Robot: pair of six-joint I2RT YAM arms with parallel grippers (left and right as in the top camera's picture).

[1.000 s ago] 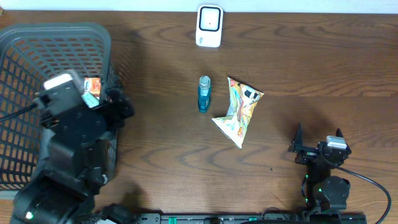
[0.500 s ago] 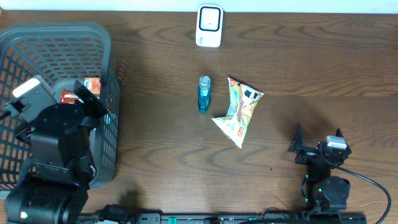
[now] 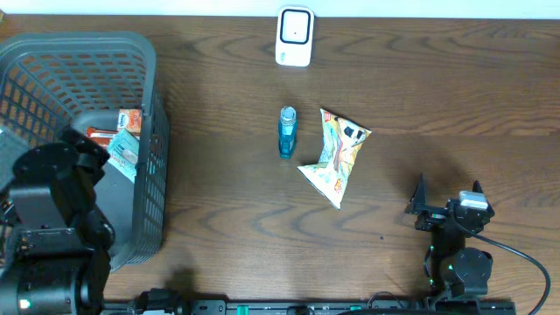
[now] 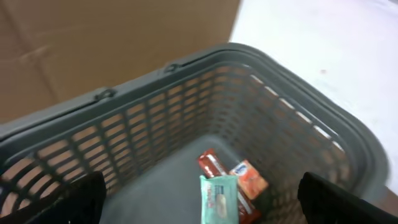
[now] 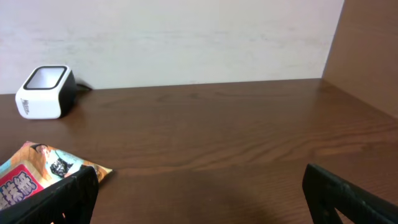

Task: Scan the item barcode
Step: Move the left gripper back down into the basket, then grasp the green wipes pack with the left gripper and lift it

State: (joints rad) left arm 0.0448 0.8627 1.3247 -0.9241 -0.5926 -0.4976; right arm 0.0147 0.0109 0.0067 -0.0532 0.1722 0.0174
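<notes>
The white barcode scanner (image 3: 295, 37) stands at the table's far edge and shows at the left of the right wrist view (image 5: 45, 91). A colourful snack bag (image 3: 336, 156) and a blue bottle (image 3: 287, 132) lie mid-table. In the grey basket (image 3: 79, 61) lie a green wipes pack (image 4: 219, 198) and red and orange packets (image 4: 247, 182). My left gripper (image 4: 208, 202) hangs open over the inside of the basket, above the wipes pack and holding nothing. My right gripper (image 3: 447, 197) stands open at the front right, a short way from the snack bag (image 5: 37, 171).
The basket's mesh walls (image 4: 155, 124) rise below the left gripper. Brown cardboard (image 4: 93, 43) stands behind the basket. A light wall (image 5: 186, 37) runs behind the table, and a brown panel (image 5: 367, 43) stands at the right.
My left arm has swung left and toward the table's front over the basket, uncovering the packets inside. The right arm has not moved.
</notes>
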